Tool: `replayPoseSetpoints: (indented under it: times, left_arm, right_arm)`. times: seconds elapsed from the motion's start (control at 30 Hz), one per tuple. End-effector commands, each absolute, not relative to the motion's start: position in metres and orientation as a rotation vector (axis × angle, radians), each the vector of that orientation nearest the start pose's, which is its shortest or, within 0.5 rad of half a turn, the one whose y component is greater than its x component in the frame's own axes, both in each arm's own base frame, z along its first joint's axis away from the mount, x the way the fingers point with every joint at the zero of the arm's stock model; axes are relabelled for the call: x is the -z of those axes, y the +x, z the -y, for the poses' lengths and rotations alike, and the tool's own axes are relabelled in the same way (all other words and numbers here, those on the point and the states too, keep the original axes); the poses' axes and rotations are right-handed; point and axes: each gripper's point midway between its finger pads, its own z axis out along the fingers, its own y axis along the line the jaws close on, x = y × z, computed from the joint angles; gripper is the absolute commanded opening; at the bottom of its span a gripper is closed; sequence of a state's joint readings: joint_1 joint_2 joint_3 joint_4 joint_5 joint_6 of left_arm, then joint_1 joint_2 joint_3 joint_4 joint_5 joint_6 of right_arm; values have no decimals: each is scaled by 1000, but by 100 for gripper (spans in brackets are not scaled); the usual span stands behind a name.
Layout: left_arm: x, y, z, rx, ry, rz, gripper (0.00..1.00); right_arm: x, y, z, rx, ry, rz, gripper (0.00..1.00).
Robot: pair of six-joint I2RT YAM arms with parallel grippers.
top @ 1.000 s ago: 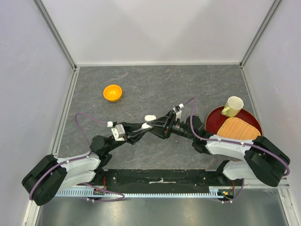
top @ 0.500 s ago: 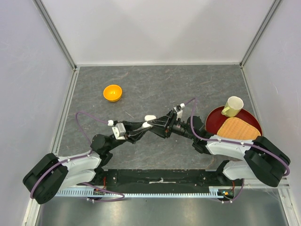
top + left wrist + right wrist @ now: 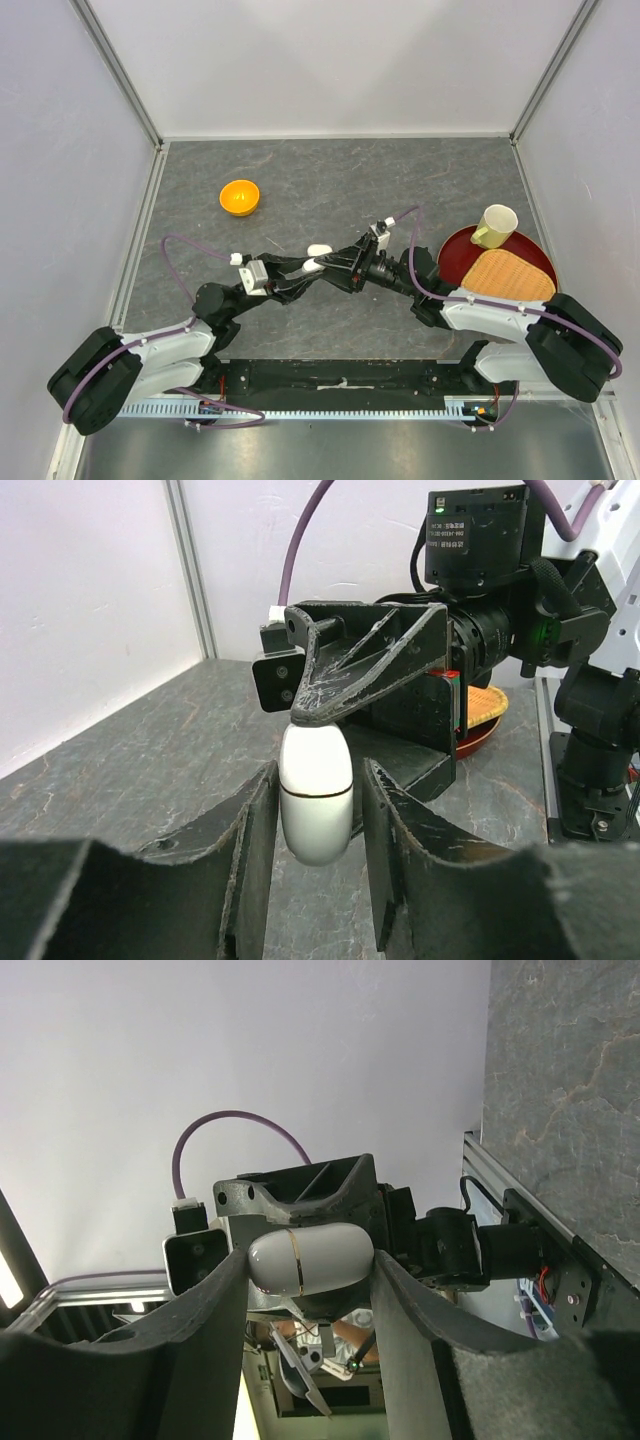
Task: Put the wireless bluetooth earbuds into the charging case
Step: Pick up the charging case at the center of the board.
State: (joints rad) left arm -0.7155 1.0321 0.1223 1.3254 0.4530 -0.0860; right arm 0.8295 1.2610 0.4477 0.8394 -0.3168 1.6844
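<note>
A closed white charging case (image 3: 313, 266) hangs above the table's middle, where both grippers meet. My right gripper (image 3: 308, 1270) is shut on the case (image 3: 310, 1258), pressing its two rounded ends. In the left wrist view the case (image 3: 316, 800) sits between the fingers of my left gripper (image 3: 318, 810), which stands slightly open, with a narrow gap on each side of the case. A right finger (image 3: 370, 675) caps the case from above. A second small white case (image 3: 319, 250) lies on the table just behind the grippers. The wireless bluetooth earbuds are out of view.
An orange bowl (image 3: 240, 197) sits at the back left. At the right, a red plate (image 3: 455, 255) carries a woven mat (image 3: 510, 273) and a pale yellow cup (image 3: 495, 226). White walls enclose the grey table on three sides.
My left gripper's jaws have parted a little and let go of the case, which stays in the right gripper. Both arms have barely shifted.
</note>
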Motion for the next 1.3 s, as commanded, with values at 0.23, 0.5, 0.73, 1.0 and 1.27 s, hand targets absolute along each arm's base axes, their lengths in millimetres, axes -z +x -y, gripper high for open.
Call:
replayPoseSetpoints:
  times: [0.23,0.5,0.73,1.0,1.27]
  left_arm:
    - [-271,175,267,982,762,-882,45]
    - [-265,178,270,983,777,-914,46]
    - [-257,182,276,988,807,-955,47]
    - [-251,184,278,982,817,-981,48]
    - [-253,183,276,972,810,-965,48]
  right_arm:
    - [-264,187,-341,-2082,470,-1892,21]
    - [-269,187,-340,-2087,464,-1871,21]
    - [-270,186,-338,-2086,467,-1862,21]
    - [-273,186,-336,-2089,468,-1840,21]
    - [-272,186,-335,-2086,471,-1840,20]
